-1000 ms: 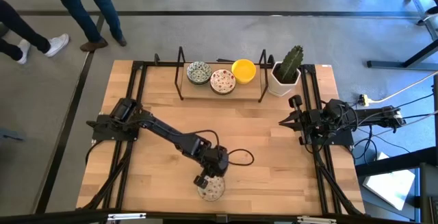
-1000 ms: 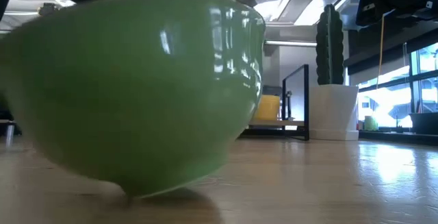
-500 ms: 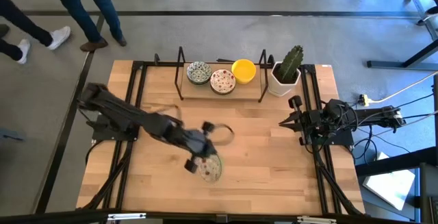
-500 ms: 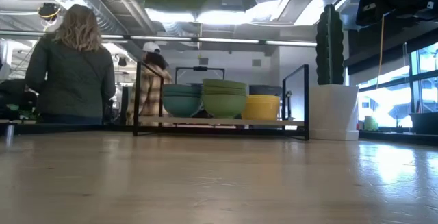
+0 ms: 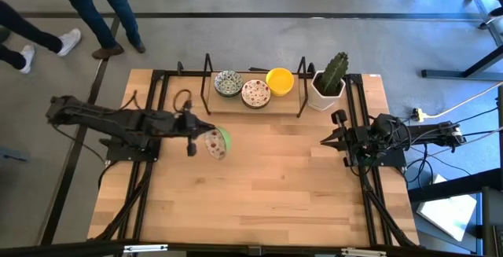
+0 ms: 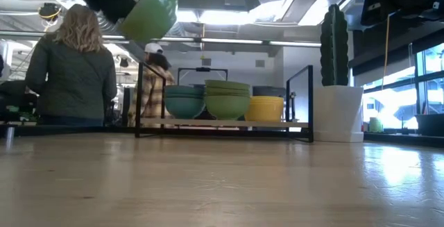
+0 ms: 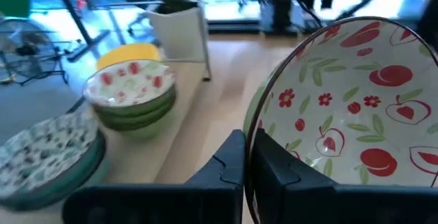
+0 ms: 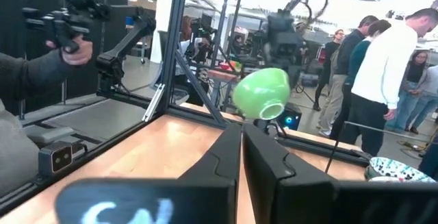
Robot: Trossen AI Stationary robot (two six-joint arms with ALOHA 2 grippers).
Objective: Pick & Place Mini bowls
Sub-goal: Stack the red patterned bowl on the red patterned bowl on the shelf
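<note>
My left gripper (image 5: 204,141) is shut on a mini bowl (image 5: 216,144), white with red speckles inside and green outside, held in the air left of the table's middle. The low view shows the bowl's green outside (image 6: 149,10) high up. Three stacks of mini bowls rest on a low black rack (image 5: 253,109) at the far edge: green-blue pattern (image 5: 228,82), red speckles (image 5: 255,93) and yellow (image 5: 280,79). My right gripper (image 5: 325,139) waits shut at the table's right side, touching nothing. My left gripper pinches the bowl's rim (image 7: 254,136) between its two fingers, one finger (image 7: 277,176) against the patterned inside and the other on the green outside. The fingers come nearly level from the table's left. The bowl is lifted clear and tipped on edge, its opening turned sideways.
A white square pot with a green cactus (image 5: 328,80) stands right of the rack. Black frame rails (image 5: 157,115) run along the table's left and right sides. People stand beyond the far edge (image 6: 69,67). Bare wood lies across the table's middle and near part (image 5: 267,186).
My left gripper has carried the bowl from the table's near middle, where it rested, up and toward the far-left. The bowl is lifted clear and has tipped from level onto its edge as the wrist turned.
</note>
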